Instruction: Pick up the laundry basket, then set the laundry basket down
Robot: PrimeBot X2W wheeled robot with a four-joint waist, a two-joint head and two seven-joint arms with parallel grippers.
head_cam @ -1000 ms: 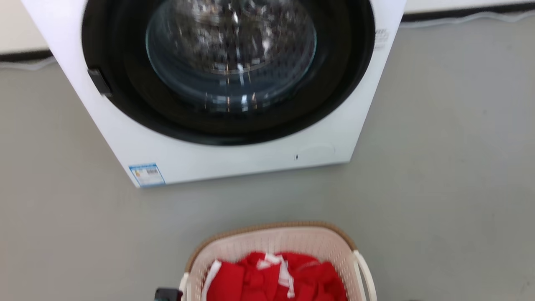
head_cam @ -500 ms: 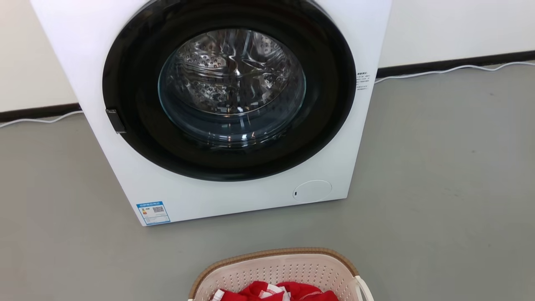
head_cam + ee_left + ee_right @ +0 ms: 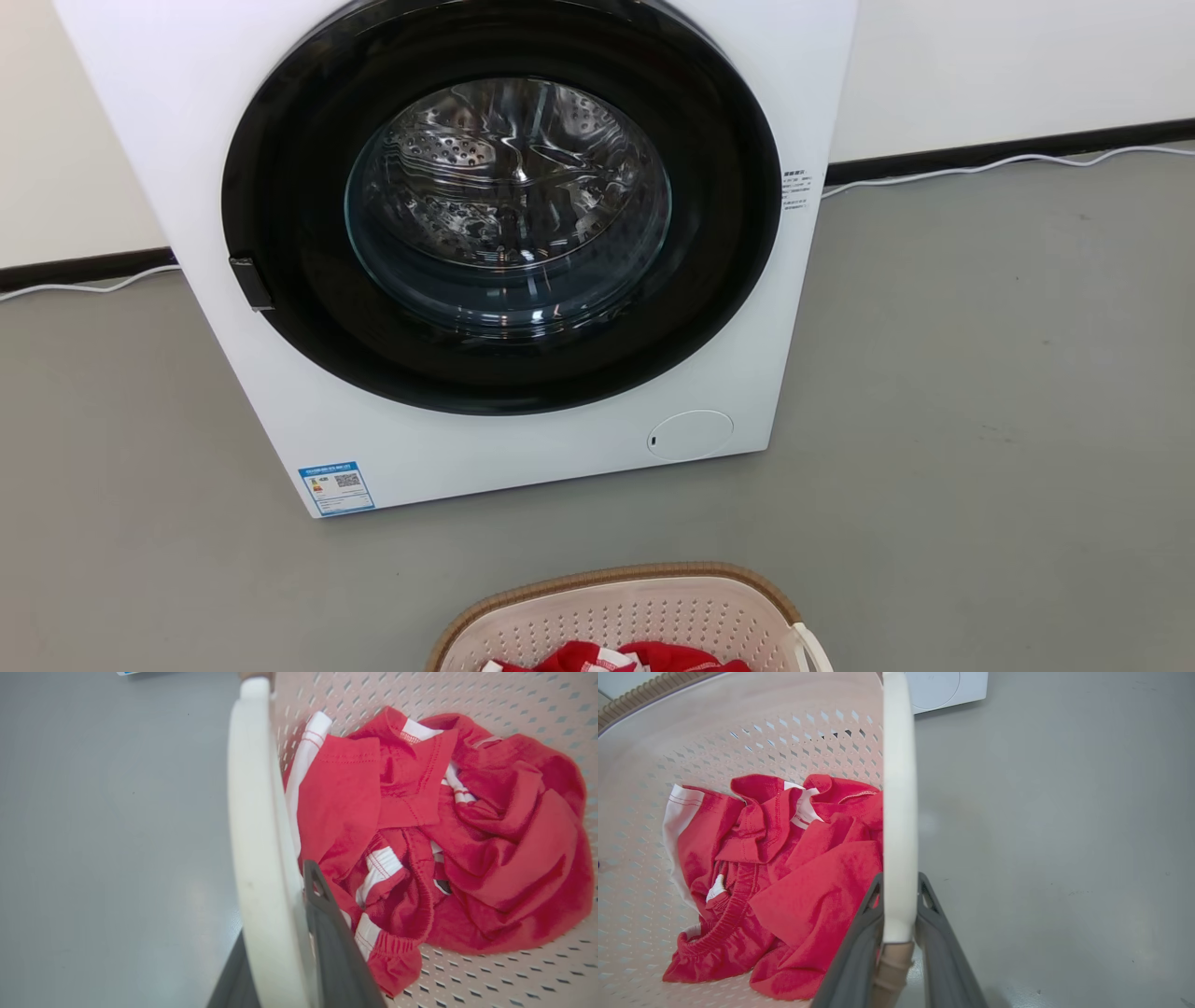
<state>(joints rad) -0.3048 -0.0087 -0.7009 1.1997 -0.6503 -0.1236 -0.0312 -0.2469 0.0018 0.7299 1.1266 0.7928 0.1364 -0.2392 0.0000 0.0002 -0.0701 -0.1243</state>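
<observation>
One laundry basket [image 3: 644, 611], two handles [image 3: 254, 788] [image 3: 899, 788] — left claw [image 3: 280, 877], right claw [image 3: 899, 879] clamped on.

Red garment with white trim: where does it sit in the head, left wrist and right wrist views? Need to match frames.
Head view: red garment with white trim at the bottom edge, centre, inside the cream-white perforated plastic laundry basket.
Left wrist view: right of centre, right of the white handle.
Right wrist view: left of centre, left of the white handle.
Shared landmark: the basket's perforated wall.
</observation>
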